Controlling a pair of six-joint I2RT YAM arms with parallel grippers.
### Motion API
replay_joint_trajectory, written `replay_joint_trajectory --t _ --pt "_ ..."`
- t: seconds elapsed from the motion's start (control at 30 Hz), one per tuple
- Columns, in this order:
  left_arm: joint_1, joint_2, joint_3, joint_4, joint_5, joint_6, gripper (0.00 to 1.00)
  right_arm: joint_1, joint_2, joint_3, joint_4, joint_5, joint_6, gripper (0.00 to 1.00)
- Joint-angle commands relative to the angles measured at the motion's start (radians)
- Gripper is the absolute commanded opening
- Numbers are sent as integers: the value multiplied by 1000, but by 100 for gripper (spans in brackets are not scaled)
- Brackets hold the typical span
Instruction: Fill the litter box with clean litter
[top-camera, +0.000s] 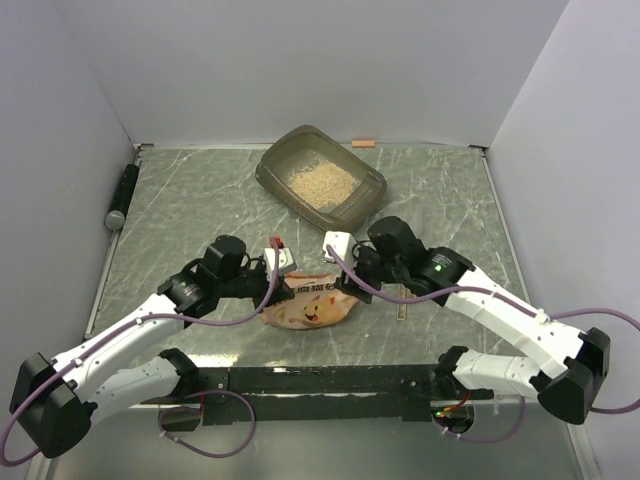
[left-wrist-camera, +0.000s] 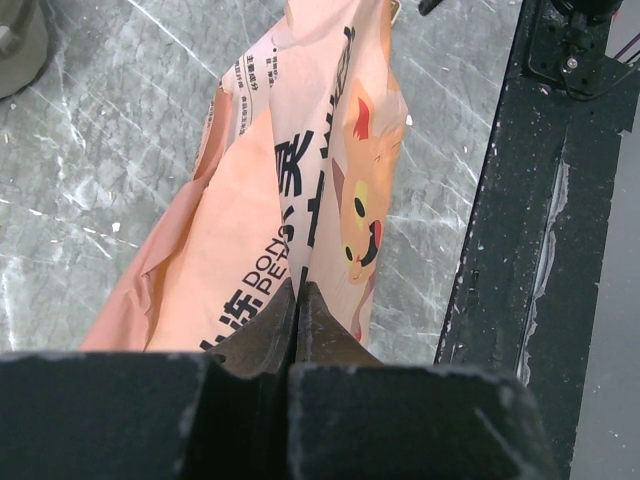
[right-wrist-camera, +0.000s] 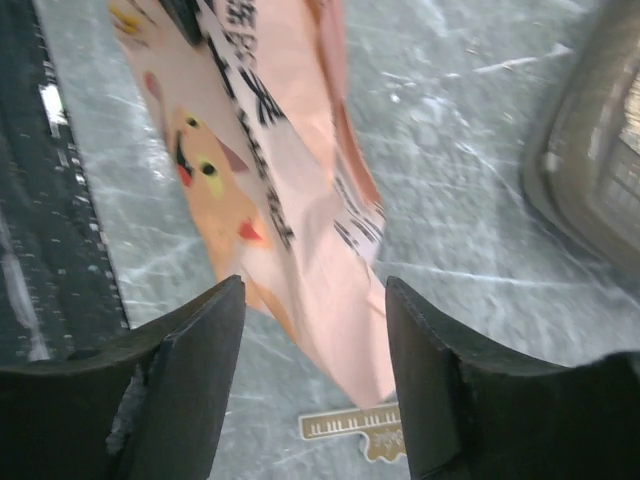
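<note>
Left gripper (top-camera: 287, 284) and right gripper (top-camera: 343, 283) flank the pink bag (top-camera: 310, 311); the litter box (top-camera: 268, 172) holds litter (top-camera: 318, 184).

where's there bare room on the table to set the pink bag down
Free: the far-left stretch between the black cylinder and the litter box; the far-right stretch beyond the box. Crowded: near centre, where the left gripper pinches the pink bag and the right gripper straddles it.

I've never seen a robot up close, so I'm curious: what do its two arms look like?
The left arm and right arm are built from white tube-like segments linked by bulky black joints. A purple cable loops along each. The right arm carries a small green light. The left end effector and right end effector each have two dark, tapering fingers.
</note>
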Motion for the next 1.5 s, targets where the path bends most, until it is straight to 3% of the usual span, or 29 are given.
replay_joint_trajectory --t 0.0,0.6,0.7,0.8,0.83,0.9,1.2,1.47 --pt "6 -22 -4 26 19 -18 1 -21 -27 -49 79 55 -60 67" --pt "6 -75 -17 41 20 -36 1 -75 98 -71 84 -36 -115 66" --pt "6 -81 -19 43 7 -36 1 -78 74 -95 64 -57 -118 56" --pt "6 -77 -13 34 -19 -33 1 -81 45 -117 51 -70 -112 28" --pt "6 -77 -11 31 -27 -32 1 -81 39 -126 50 -68 -109 11" --pt "6 -81 -8 28 -55 -28 1 -80 28 -144 51 -39 -101 0" --pt "44 -66 87 -54 -136 31 1 -132 -30 -74 50 -50 -61 0" --pt "127 30 259 -88 -136 93 1 -143 9 116 -2 -59 -55 0"
